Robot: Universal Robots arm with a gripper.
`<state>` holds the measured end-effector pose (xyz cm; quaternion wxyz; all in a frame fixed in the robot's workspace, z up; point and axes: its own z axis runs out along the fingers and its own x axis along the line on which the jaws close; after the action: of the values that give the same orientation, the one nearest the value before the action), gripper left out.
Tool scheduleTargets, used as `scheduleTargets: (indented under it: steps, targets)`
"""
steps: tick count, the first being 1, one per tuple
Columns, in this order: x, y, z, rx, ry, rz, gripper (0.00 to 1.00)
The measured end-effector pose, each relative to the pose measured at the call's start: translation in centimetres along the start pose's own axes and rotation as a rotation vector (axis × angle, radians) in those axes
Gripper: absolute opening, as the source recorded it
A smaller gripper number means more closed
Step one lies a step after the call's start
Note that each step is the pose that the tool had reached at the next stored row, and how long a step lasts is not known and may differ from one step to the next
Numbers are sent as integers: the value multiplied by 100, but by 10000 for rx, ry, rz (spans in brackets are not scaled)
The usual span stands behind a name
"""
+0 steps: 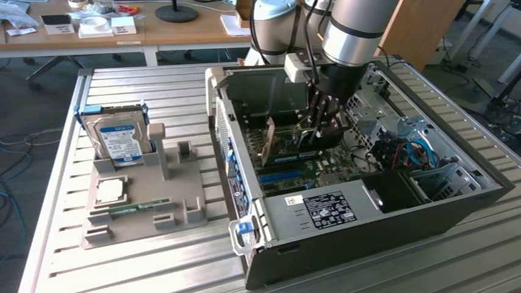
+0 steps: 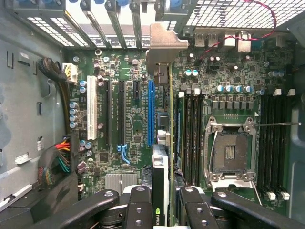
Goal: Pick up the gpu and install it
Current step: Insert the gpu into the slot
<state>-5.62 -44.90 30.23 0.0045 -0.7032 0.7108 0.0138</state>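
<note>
The gpu (image 2: 160, 188) stands on edge inside the open computer case (image 1: 326, 213), over the motherboard. My gripper (image 2: 163, 206) is shut on it, one black finger (image 2: 139, 207) on each side of the card. Its metal bracket (image 2: 164, 45) reaches the rear slot openings. The card runs alongside the long blue slot (image 2: 151, 112); I cannot tell whether it is seated in a slot. In the exterior view my gripper (image 1: 323, 127) reaches straight down into the case, and the card's tan-looking bracket (image 1: 269, 145) shows beside it.
Case walls and a drive cage (image 1: 423, 177) with blue and red cables surround the arm. The CPU socket (image 2: 228, 150) lies beside the card. Outside, a grey fixture (image 1: 143, 201) holds a hard drive (image 1: 121, 139), a CPU (image 1: 111, 190) and a RAM stick (image 1: 138, 207).
</note>
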Motion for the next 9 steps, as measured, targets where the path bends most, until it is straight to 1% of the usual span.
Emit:
scheduleTargets:
  steps: [4, 9]
  targets:
    - [0, 1, 0, 0, 0, 0, 27]
    - [1, 54, 7, 0, 0, 1, 27]
